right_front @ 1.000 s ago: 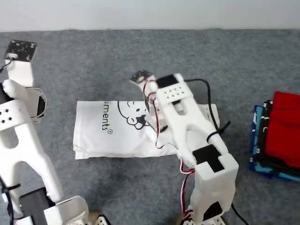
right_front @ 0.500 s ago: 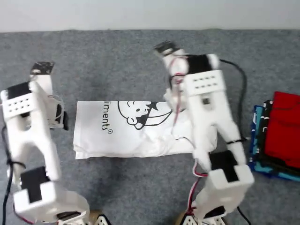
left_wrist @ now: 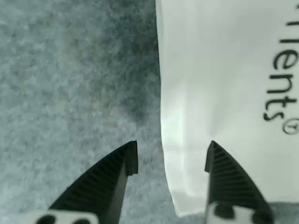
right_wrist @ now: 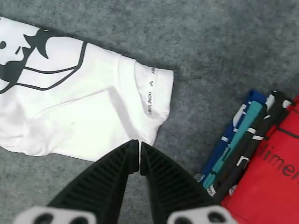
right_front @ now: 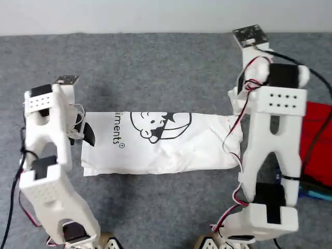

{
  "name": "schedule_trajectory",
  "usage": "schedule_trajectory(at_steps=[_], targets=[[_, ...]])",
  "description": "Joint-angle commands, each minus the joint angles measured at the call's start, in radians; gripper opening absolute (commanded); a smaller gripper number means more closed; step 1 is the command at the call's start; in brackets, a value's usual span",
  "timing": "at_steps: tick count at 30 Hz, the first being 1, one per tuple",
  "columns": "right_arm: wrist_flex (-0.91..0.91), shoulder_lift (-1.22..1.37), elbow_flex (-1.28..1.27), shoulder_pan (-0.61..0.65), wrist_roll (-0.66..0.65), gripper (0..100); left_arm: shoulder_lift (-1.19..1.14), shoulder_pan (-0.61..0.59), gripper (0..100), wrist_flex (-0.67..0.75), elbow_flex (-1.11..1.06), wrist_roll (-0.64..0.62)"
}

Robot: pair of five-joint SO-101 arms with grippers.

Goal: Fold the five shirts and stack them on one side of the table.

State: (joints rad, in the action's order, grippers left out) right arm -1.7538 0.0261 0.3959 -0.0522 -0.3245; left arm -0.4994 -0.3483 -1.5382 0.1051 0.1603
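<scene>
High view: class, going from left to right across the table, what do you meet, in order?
left arm → white shirt → right arm → stack of folded shirts

Bright, even light; soft shadow on table (left_wrist: 70,70) beside white shirt (left_wrist: 219,93).

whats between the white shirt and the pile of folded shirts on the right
Nothing but a bare strip of grey table surface lies between the white shirt and the stack of folded shirts. The right wrist view shows this.
</scene>
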Motion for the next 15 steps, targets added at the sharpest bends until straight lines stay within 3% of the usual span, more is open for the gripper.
schedule_trajectory(at_steps=[1,7,15], targets=[[-0.042,-0.068,0.046,-0.028,-0.031,0.9,-0.057,0.026,24,0.008,0.085,-0.003],[-0.042,-0.085,0.046,-0.047,-0.051,0.9,-0.178,0.097,22,0.012,0.134,-0.058],[-0.042,-0.124,0.046,-0.093,-0.051,0.9,-0.265,0.109,1,-0.025,0.231,-0.061]])
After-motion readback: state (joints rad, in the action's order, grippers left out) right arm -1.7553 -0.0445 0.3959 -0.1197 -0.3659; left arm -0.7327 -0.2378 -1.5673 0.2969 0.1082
